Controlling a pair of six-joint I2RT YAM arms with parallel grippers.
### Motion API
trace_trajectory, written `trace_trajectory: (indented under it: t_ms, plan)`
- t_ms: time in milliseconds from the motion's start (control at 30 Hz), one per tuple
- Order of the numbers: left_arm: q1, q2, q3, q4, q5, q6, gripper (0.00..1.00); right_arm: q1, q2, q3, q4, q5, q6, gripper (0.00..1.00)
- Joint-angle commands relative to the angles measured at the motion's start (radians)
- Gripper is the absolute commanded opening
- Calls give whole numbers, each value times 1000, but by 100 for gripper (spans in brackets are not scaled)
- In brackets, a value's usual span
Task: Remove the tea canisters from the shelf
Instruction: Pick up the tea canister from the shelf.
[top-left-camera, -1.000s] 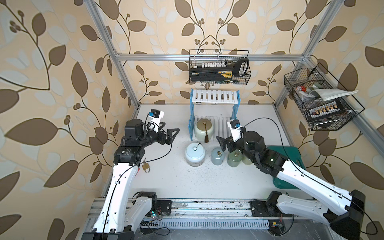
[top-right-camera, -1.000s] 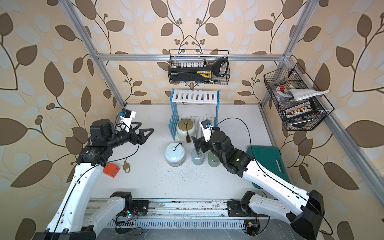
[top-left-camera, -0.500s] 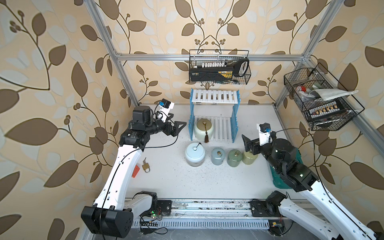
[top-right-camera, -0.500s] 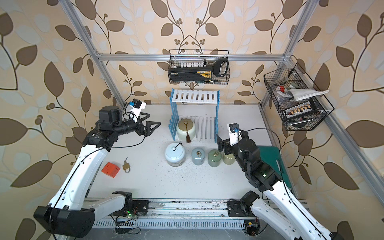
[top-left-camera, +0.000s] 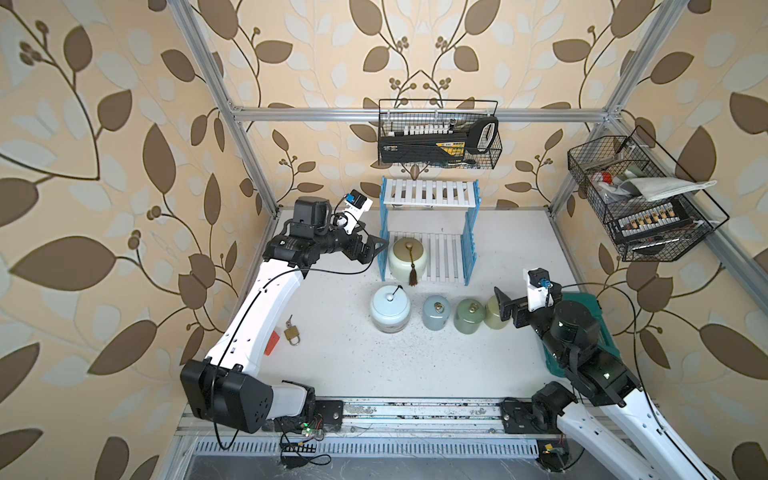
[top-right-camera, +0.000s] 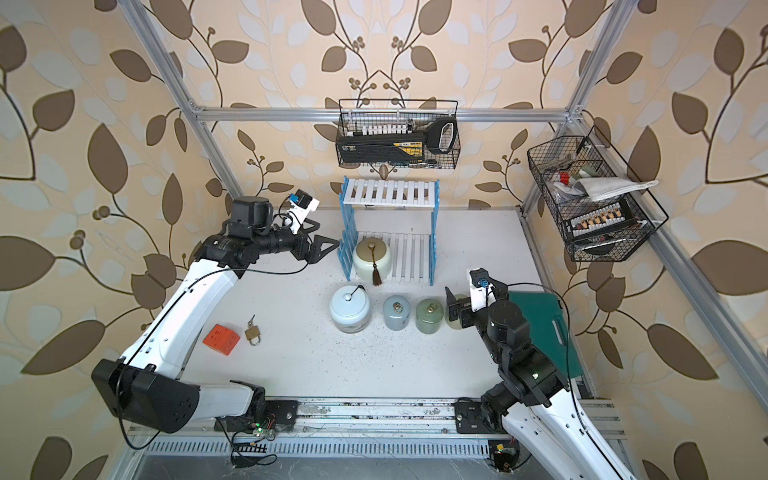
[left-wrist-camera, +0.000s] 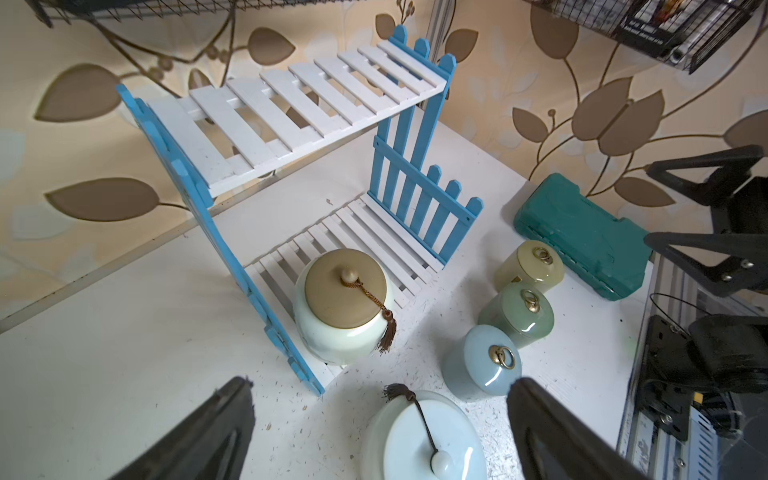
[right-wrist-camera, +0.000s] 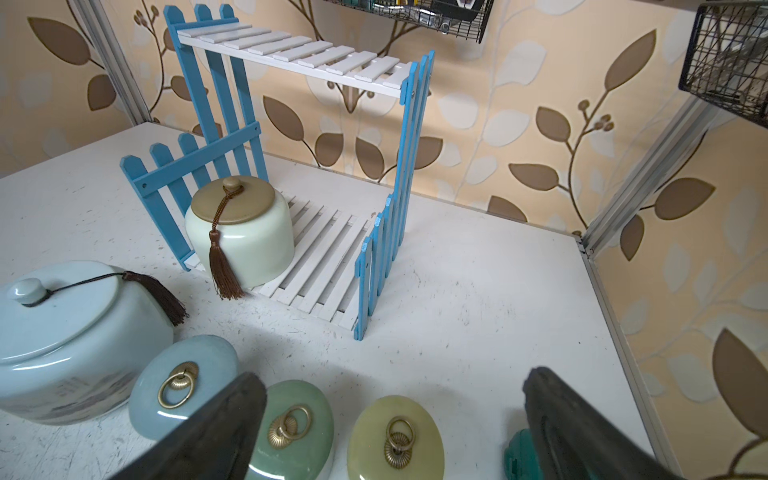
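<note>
1. Both arms have shifted in the last second. My left arm (top-left-camera: 266, 299) has swung in from the open tabletop (top-left-camera: 332, 365) to the shelf (top-left-camera: 430, 193). My right arm (top-left-camera: 582, 349) has drawn back from the row of canisters toward the green case (top-right-camera: 540, 324).
2. Left jaws stand wide open and empty, just beside the shelf's left picket side (top-left-camera: 383, 245), pointing across at the cream canister (top-left-camera: 408, 259). Right jaws are spread and empty too, just beside the yellow-green canister (right-wrist-camera: 395, 436).
3. That cream canister is the only one on the shelf, at the left front corner of the lower tier. On the tabletop in front, the white-blue canister (top-left-camera: 390, 309), light blue canister (top-left-camera: 436, 311), dark green canister (top-left-camera: 469, 316) and the yellow-green one stand in a row.
4. I judge the fence blocks a sideways reach, so I should come round to the open front. Then I straddle the body below the lid, keep the tassel (left-wrist-camera: 386, 338) out of the pinch, and lift off the slats before drawing out past the white-blue canister.
5. Left wrist is roughly level, with the forearm stretched toward the shelf. The right arm is folded back over the case.
</note>
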Motion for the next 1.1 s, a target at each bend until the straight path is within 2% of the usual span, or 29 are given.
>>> trace_trajectory:
  t_ms: [0, 300, 667, 933, 1067]
  plan:
    - [-39, 35, 47, -25, -61, 36, 99, -3, -43, -30, 46, -11, -17, 99]
    - [-102, 160, 77, 3, -109, 42, 99, -2, -126, -86, 79, 56, -23, 99]
    - [-135, 340, 178, 14, -165, 66, 98, -2, -170, -120, 124, 62, -38, 99]
    - [-189, 450, 235, 25, -249, 80, 88, -2, -182, -132, 135, 75, -40, 99]
    - [-210, 486, 256, 28, -277, 88, 79, -3, -191, -137, 130, 84, -39, 99]
